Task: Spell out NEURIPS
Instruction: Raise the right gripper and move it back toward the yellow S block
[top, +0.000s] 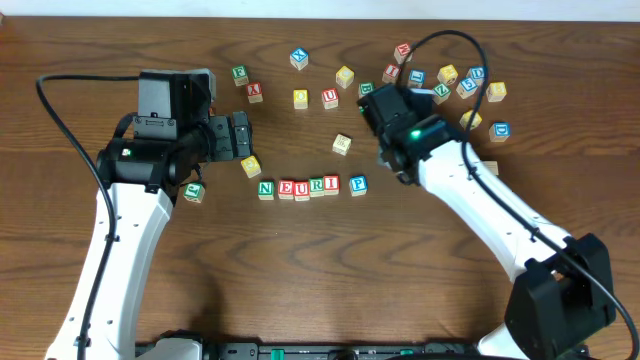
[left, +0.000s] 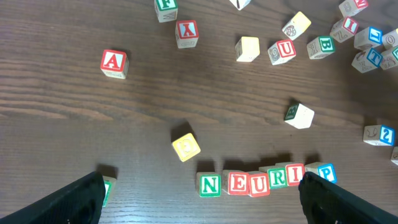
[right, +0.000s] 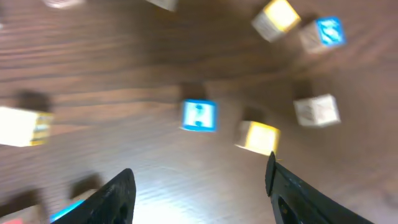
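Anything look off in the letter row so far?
Yes. Overhead, the P cube sits apart from the I cube, leaving a gap, while the row from the E cube to I is tight. No S follows the P yet.

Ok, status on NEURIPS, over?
Left gripper open, empty; right gripper open, empty. Row reads NEURI, P cube a gap off, S not placed. Spot past P bare.
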